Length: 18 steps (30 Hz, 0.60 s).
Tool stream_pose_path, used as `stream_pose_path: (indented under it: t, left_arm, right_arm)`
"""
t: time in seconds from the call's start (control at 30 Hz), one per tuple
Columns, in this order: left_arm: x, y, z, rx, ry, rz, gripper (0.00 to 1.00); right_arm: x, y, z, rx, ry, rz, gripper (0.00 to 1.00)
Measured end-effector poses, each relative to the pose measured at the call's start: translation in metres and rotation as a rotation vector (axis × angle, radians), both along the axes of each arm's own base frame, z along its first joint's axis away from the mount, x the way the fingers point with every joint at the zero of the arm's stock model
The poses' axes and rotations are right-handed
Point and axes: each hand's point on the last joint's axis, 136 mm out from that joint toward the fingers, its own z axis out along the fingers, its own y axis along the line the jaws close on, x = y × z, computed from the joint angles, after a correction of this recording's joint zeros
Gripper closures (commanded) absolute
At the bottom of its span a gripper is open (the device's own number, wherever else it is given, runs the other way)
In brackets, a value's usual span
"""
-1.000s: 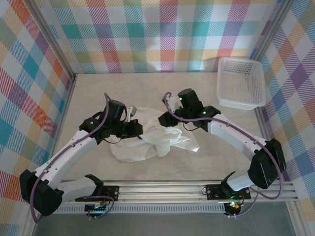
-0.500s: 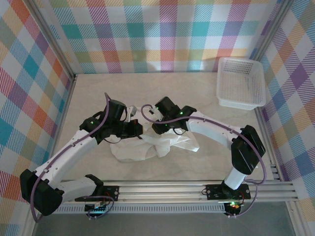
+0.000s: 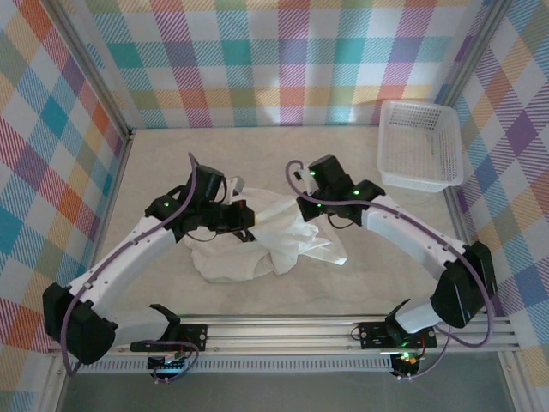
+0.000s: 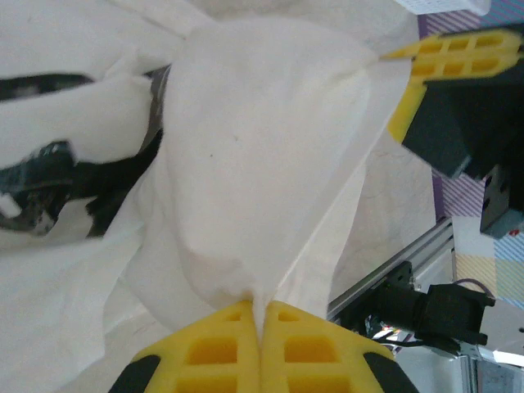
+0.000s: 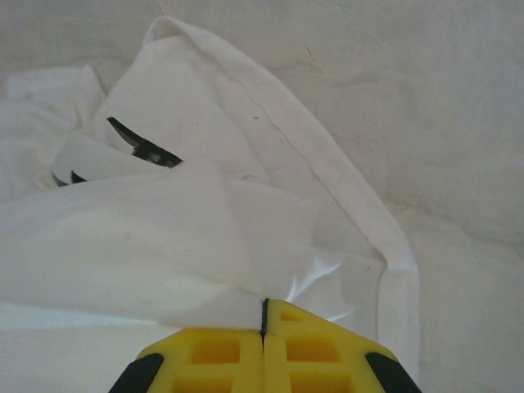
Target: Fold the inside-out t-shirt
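The inside-out t-shirt (image 3: 257,249) is a white bunched heap at the table's middle. My left gripper (image 3: 246,220) is shut on a fold at the heap's upper left. In the left wrist view its yellow fingertips (image 4: 260,315) pinch the cloth (image 4: 262,147), which runs taut to the right gripper's yellow fingers (image 4: 458,53). My right gripper (image 3: 305,207) is shut on the heap's upper right. In the right wrist view its tips (image 5: 264,307) clamp a thin edge of the t-shirt (image 5: 205,147). A hemmed edge lies on the table beyond.
A white mesh basket (image 3: 419,103) stands at the back right corner. Bare beige table (image 3: 171,163) lies behind and to the left of the heap. Checked walls close in on three sides, and an aluminium rail (image 3: 300,330) runs along the near edge.
The right gripper reached left into the heap, then drew back right and shut on the cloth. The left gripper shifted slightly back and right, still holding its fold.
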Motion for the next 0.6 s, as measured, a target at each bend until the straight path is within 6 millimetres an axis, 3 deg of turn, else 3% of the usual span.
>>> stream_pose_path:
  t: [0.13, 0.2, 0.27, 0.3, 0.33, 0.37, 0.47, 0.53, 0.6]
  left_arm:
    - [0.031, -0.023, 0.024, -0.026, -0.041, -0.025, 1.00]
    - [0.049, -0.041, 0.037, -0.043, -0.073, -0.045, 1.00]
    - [0.060, -0.071, 0.049, -0.058, -0.113, -0.101, 0.99]
    - [0.061, -0.087, 0.053, -0.065, -0.130, -0.135, 0.95]
    - [0.059, -0.107, 0.053, -0.068, -0.141, -0.177, 0.90]
    - [0.054, -0.125, 0.050, -0.067, -0.147, -0.220, 0.83]
    - [0.031, -0.167, 0.023, -0.036, -0.124, -0.324, 0.64]
    - [0.019, -0.179, 0.003, -0.002, -0.101, -0.357, 0.57]
    - [0.007, -0.182, -0.013, 0.036, -0.089, -0.377, 0.53]
  right_arm:
    - [-0.002, -0.027, 0.008, 0.106, 0.046, -0.112, 1.00]
    - [0.000, -0.052, 0.013, 0.163, 0.044, -0.215, 1.00]
    - [0.001, -0.090, 0.012, 0.226, 0.034, -0.356, 1.00]
    - [-0.001, -0.105, 0.009, 0.242, 0.036, -0.409, 0.96]
    - [-0.004, -0.121, 0.002, 0.256, 0.049, -0.472, 0.82]
    - [-0.008, -0.133, -0.007, 0.261, 0.064, -0.523, 0.69]
    - [-0.028, -0.160, -0.046, 0.226, 0.148, -0.655, 0.58]
    - [-0.045, -0.169, -0.065, 0.202, 0.198, -0.704, 0.55]
    - [-0.055, -0.176, -0.068, 0.198, 0.208, -0.737, 0.53]
